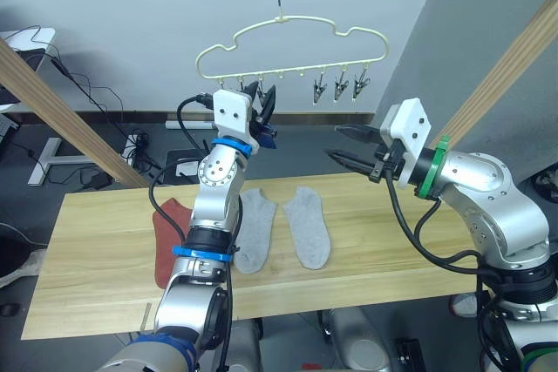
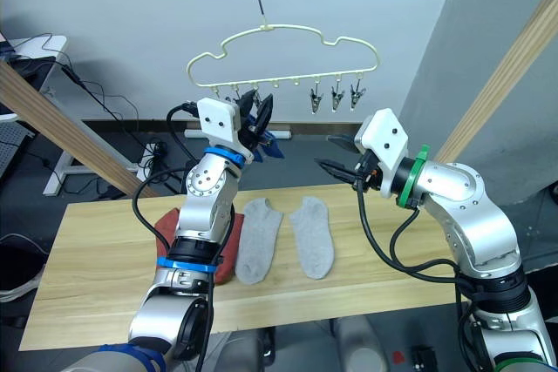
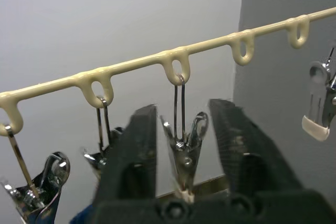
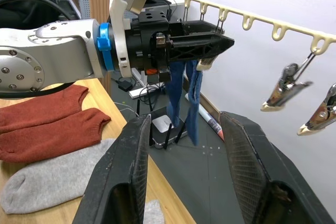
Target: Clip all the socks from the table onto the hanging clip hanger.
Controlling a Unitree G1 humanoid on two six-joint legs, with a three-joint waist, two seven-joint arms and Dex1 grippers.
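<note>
Surface (image 1: 366, 250): long top of pale yellow wood planks, grain visible, running left to right across the near scene.

Rust red socks (image 4: 47, 121): two, flat on the surface at its left, side by side, partly behind the left arm in the head views.

Light grey socks (image 1: 307, 226): two, flat at the middle of the surface, side by side, toes toward the near edge, just right of the red pair.

Right gripper (image 1: 350, 147): held above the far right part of the surface, pointing left, jaws part open and holding nothing.

Left gripper (image 1: 264, 102): raised to the left end of the clip hanger; jaws parted, one on either side of a silver clip (image 3: 182, 153) without pressing on it.

Clip hanger (image 1: 292, 22): thin pale yellow wire, cloud-shaped outline, hung by a metal hook above the far edge; three bare silver clips at its right.

Blue socks (image 4: 184, 98): two, hanging from the hanger's left clips, just beside the left gripper.

Room: wooden poles (image 1: 65, 115) slanting at both sides, pale wall, dark floor with cables (image 1: 100, 98).
</note>
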